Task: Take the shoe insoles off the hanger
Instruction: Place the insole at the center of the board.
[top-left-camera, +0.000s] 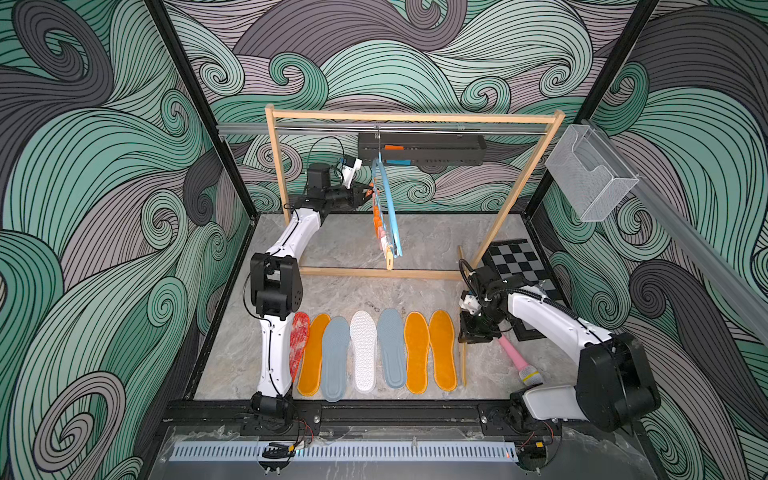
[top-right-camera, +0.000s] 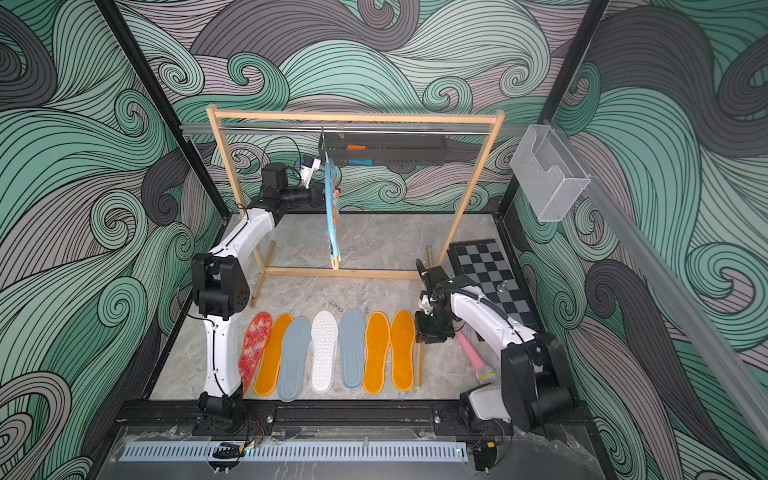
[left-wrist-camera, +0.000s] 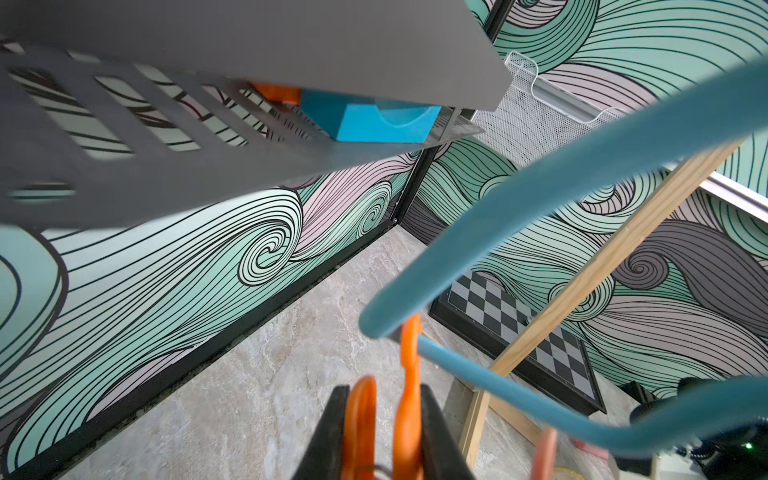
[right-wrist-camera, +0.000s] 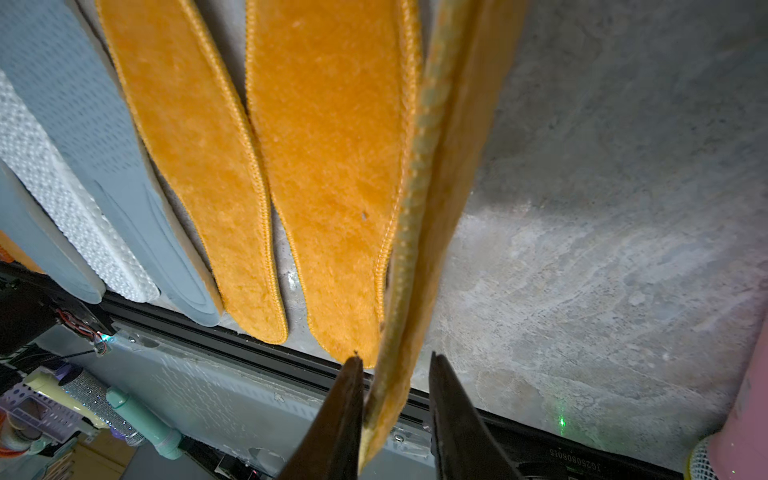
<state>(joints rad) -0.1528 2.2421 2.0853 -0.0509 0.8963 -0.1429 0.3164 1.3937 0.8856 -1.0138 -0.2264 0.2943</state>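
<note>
The light blue hanger (top-left-camera: 390, 208) (top-right-camera: 332, 216) (left-wrist-camera: 540, 199) hangs tilted from the rack's rod, with small clips along it. My left gripper (top-left-camera: 368, 192) (left-wrist-camera: 384, 399) is raised beside it and shut on an orange clip (left-wrist-camera: 409, 395). Several shoe insoles lie in a row at the table's front, from the red-white one (top-left-camera: 299, 340) to an orange one (top-left-camera: 442, 349). Right of the row an orange insole (top-left-camera: 462, 365) (right-wrist-camera: 440, 166) stands on edge. My right gripper (top-left-camera: 473, 336) (right-wrist-camera: 395, 365) is open around its end, and the insole leans on one finger only.
The wooden rack (top-left-camera: 415, 117) spans the back, with a dark slotted tray (top-left-camera: 422, 149) hung on the rail behind it. A chessboard (top-left-camera: 519, 266) and a pink cone-shaped stick (top-left-camera: 515, 357) lie right of my right gripper. A wire basket (top-left-camera: 590, 174) hangs on the right wall.
</note>
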